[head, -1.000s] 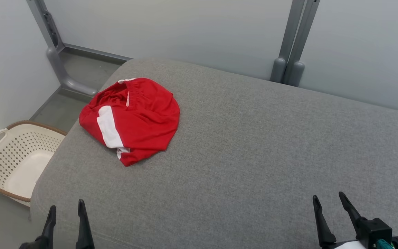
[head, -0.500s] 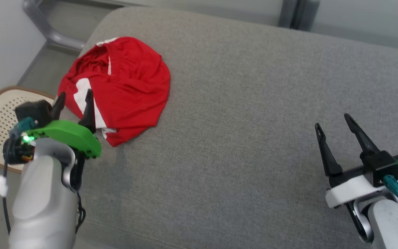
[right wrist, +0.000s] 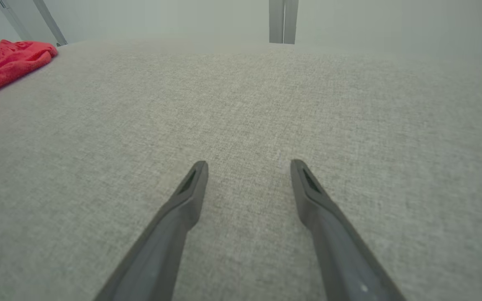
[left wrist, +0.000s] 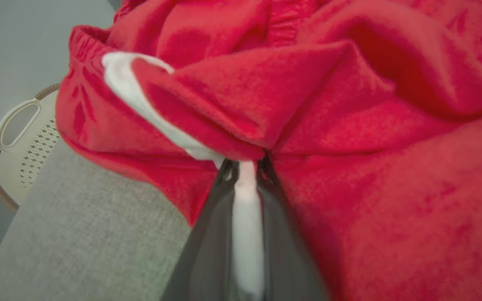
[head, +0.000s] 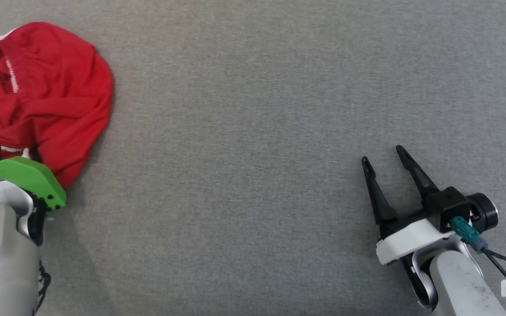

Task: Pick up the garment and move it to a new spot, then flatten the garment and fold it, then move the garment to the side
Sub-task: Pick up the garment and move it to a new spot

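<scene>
The red garment (head: 46,87) with white stripes lies crumpled at the far left of the grey padded surface (head: 253,109). My left gripper (head: 28,153) sits at its near edge, its fingers buried in the cloth. In the left wrist view the two fingers (left wrist: 247,161) are pressed together on a fold of the garment (left wrist: 349,104), with a white strip of it between them. My right gripper (head: 382,156) hovers open over bare surface at the lower right, far from the cloth. In the right wrist view its fingers (right wrist: 249,165) hold nothing, and the garment (right wrist: 6,62) shows at the far left.
A cream perforated laundry basket (left wrist: 23,138) stands on the floor beyond the surface's left edge. A grey post (right wrist: 283,21) rises behind the far edge, against a pale wall.
The head camera has tilted down and shifted right. My left gripper reached the garment's near edge and shut on a fold, bunching the cloth. The right gripper stayed open.
</scene>
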{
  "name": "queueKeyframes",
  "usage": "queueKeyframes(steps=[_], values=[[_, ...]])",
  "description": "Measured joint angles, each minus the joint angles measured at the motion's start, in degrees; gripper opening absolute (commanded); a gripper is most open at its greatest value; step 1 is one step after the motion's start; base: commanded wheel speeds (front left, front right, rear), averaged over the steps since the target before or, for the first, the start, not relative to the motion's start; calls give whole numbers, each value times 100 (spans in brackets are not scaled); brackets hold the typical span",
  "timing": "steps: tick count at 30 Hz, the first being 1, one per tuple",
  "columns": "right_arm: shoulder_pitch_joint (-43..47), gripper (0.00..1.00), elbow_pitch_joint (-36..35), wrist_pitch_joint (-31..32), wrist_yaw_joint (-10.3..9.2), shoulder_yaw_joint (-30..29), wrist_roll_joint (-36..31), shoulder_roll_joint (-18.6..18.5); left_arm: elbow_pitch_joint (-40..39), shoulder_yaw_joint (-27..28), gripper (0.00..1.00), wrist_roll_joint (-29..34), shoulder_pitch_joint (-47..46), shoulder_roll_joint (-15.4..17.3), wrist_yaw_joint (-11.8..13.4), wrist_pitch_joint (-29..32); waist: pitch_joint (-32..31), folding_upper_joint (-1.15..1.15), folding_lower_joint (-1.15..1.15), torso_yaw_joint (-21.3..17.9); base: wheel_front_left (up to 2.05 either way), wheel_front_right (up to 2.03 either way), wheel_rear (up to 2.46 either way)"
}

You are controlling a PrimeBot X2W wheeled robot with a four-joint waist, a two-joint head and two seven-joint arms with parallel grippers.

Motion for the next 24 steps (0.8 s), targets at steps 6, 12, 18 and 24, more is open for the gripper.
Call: queueKeyframes(steps=[6,12,18,24], values=[[530,100,103,1,0,-265,83,148,-597,-528,0,311,141,-69,-8,-532,-305,0,0,-450,0,0,0],[962,100,122,0,-1,-341,152,313,-2525,-1472,0,218,646,-44,-22,-9,-905,0,0,-676,0,0,0],[1134,100,96,0,-1,-344,225,381,-5502,-2339,0,-427,1441,10,-23,1273,-1530,0,0,-828,0,0,0],[1153,100,51,1,-1,-381,338,388,-7182,-3002,0,-1319,2176,-495,-10,2231,-1794,0,-1,-1219,0,0,0]])
